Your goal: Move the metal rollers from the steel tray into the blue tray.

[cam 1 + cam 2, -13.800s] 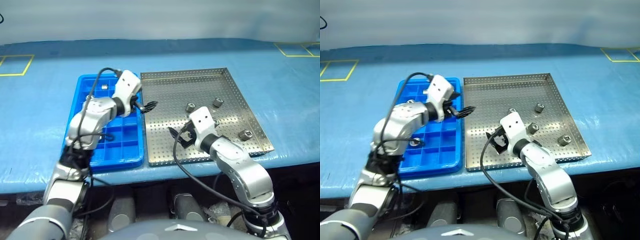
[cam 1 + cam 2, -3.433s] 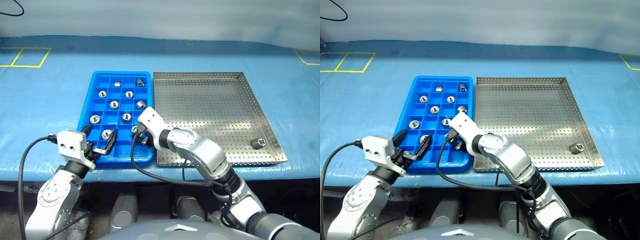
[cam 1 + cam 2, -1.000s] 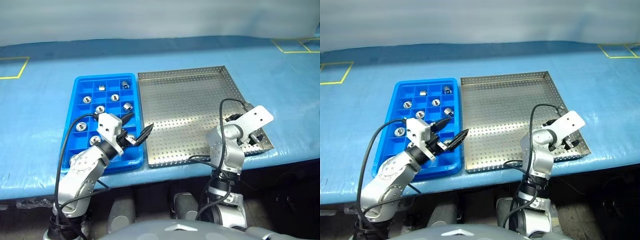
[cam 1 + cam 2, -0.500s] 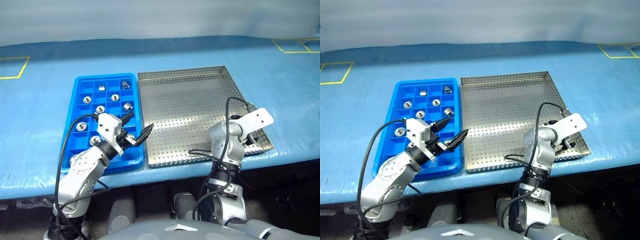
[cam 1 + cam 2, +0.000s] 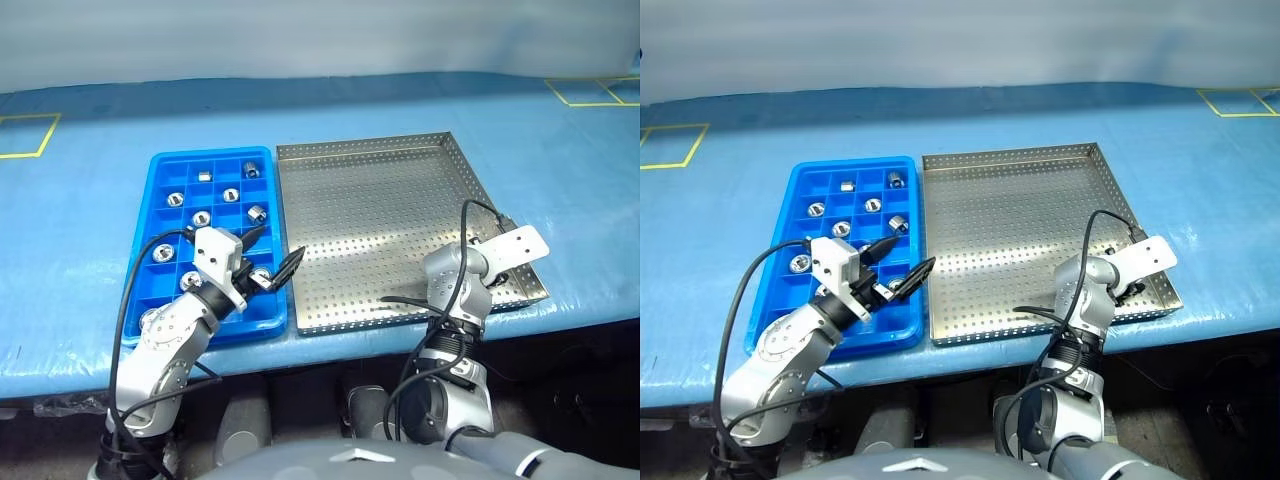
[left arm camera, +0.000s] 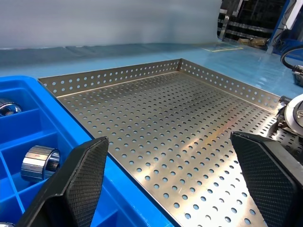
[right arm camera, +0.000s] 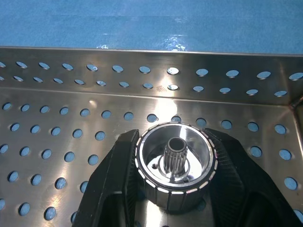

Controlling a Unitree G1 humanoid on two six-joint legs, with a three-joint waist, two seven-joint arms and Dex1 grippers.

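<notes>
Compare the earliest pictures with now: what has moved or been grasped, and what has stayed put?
Most metal rollers have gone from the steel tray into the blue tray. The right pincer has lowered at the steel tray's near right corner and shut on the last roller. The left pincer stays open; the trays lie as before.

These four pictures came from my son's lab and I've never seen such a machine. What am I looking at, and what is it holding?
It is a two-armed robot at a blue table. The two wide pictures come from cameras in its head, looking down; the two close-ups come from cameras on its wrists. On the table lie a blue tray with compartments, several holding small metal rollers, and beside it a perforated steel tray. The right gripper has its two black fingers shut on the last roller, near the steel tray's corner. The left gripper hangs open over the blue tray's edge, holding nothing.
</notes>
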